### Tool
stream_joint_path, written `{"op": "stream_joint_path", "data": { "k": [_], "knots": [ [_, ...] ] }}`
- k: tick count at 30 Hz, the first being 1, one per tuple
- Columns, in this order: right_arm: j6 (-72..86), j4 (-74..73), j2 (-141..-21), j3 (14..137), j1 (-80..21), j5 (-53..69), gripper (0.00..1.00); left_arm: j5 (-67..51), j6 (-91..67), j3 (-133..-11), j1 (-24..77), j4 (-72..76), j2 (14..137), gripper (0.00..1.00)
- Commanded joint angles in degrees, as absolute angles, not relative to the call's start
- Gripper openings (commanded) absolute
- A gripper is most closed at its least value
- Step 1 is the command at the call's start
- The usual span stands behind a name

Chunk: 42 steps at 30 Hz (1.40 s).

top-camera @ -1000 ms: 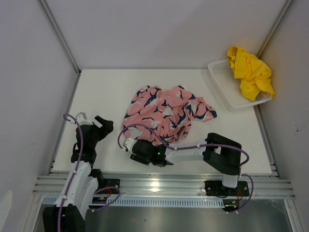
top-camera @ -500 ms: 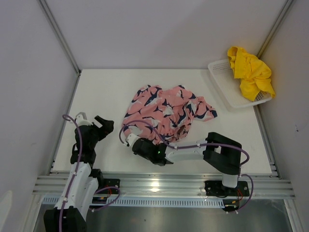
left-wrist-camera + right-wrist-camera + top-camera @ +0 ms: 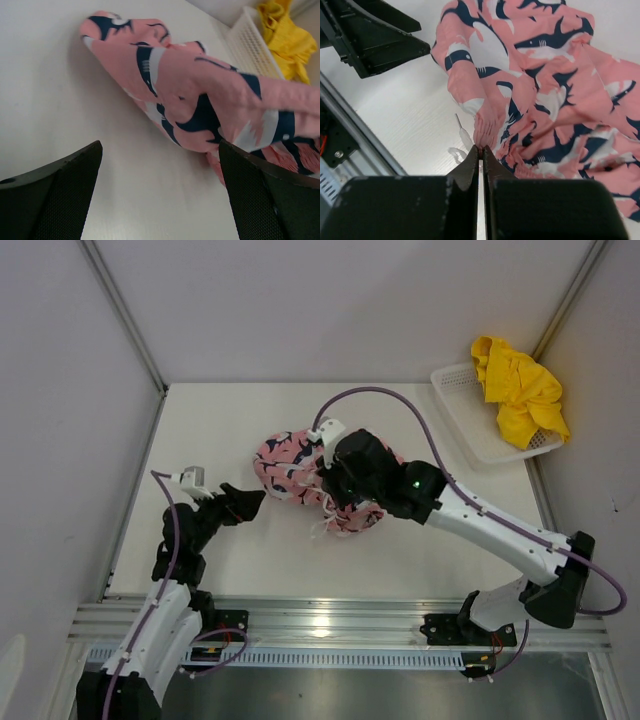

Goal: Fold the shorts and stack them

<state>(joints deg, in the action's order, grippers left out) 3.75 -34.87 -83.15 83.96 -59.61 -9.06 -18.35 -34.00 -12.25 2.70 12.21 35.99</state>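
Observation:
The pink shorts [image 3: 285, 465] with navy-and-white print hang bunched above the middle of the table. My right gripper [image 3: 481, 149] is shut on their gathered waistband, and the fabric [image 3: 535, 85] drapes away below it, with a white drawstring [image 3: 462, 132] dangling. In the top view the right gripper [image 3: 338, 498] sits over the bundle. My left gripper [image 3: 245, 502] stands open just left of the shorts [image 3: 200, 95], nothing between its fingers [image 3: 60, 190]. The yellow shorts [image 3: 520, 390] lie crumpled in the basket at the far right.
The white mesh basket [image 3: 470, 420] stands at the table's far right corner, its rim [image 3: 250, 47] also showing in the left wrist view. Grey walls enclose the table on three sides. A metal rail [image 3: 330, 625] runs along the near edge.
My right gripper shut on the pink shorts' near edge and lifted them up and away from me, bunching the cloth. The left gripper swung right, closer to the shorts, staying open.

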Motion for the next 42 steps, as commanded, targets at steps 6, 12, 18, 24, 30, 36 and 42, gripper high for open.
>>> {"op": "stream_joint_path", "data": {
  "k": [6,12,18,24,30,36,42],
  "knots": [
    [6.9,-47.1,-75.5,82.3,-55.9,2.6,0.0,-25.8,-30.7,-9.1,8.3,25.9,29.2,0.99],
    [9.0,-39.7,-74.4,71.7,-55.7,8.5,0.0,-22.4,-28.1,-10.4,14.8,25.1,29.7,0.99],
    [15.9,-19.1,-80.4,57.5,-59.1,13.1,0.0,-7.7,-27.3,-12.1,15.5,15.1,27.8,0.99],
    [17.1,-11.6,-91.4,56.0,-59.1,15.7,0.0,-2.9,-27.4,-13.4,15.4,11.5,27.9,0.99],
    [16.8,-3.9,-96.4,55.0,-59.5,19.6,0.13,-2.0,-27.5,-14.1,15.4,10.1,29.3,0.99],
    [17.1,8.7,-93.8,48.5,-61.7,23.0,0.47,3.9,-28.6,-14.8,15.4,6.1,27.8,0.99],
    [14.6,6.4,-93.5,49.7,-67.7,10.0,0.62,8.3,-30.5,-16.0,14.6,1.8,27.9,0.99]
  ]
}}
